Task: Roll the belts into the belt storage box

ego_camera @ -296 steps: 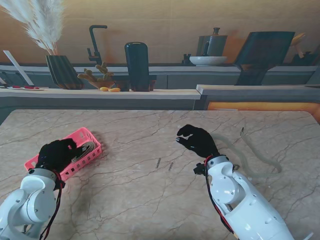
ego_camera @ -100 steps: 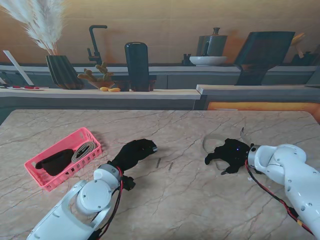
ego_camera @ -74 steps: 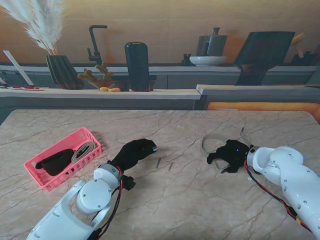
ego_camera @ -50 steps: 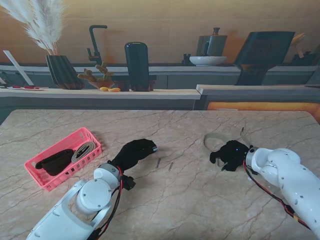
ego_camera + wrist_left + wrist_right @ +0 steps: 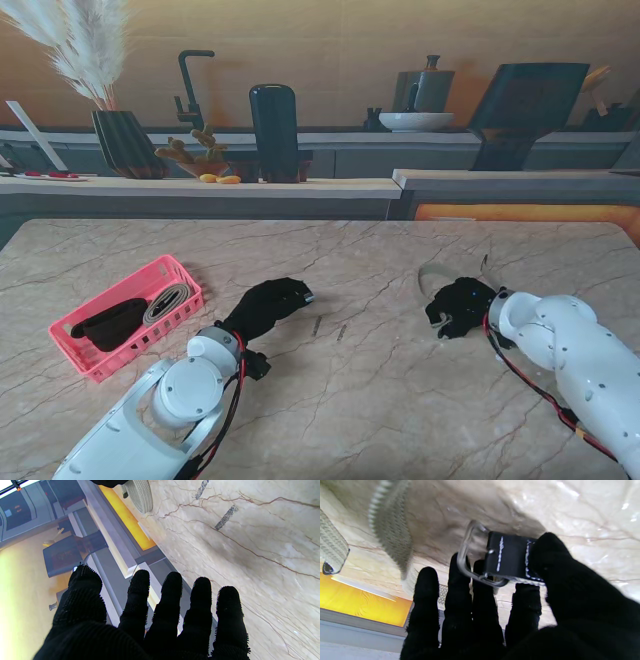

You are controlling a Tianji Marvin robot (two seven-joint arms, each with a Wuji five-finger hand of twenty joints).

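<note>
While the right hand [image 5: 458, 306] pinches a belt [image 5: 510, 557], the left hand [image 5: 268, 305] hovers spread over the marble table [image 5: 350, 400].

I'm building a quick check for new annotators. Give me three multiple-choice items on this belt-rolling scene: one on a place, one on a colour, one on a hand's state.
1. Where is the storage box?
A. my left
B. my right
C. table centre

2. What colour is the box?
A. blue
B. pink
C. grey

3. What is the right hand doing?
A. open, holding nothing
B. closed on nothing
C. gripping the pale belt's buckle end

Answers:
1 A, it sits at the table's left side in the stand view.
2 B, its lattice walls are pink.
3 C, the right wrist view shows thumb and fingers pinching the black buckle tab.
</note>
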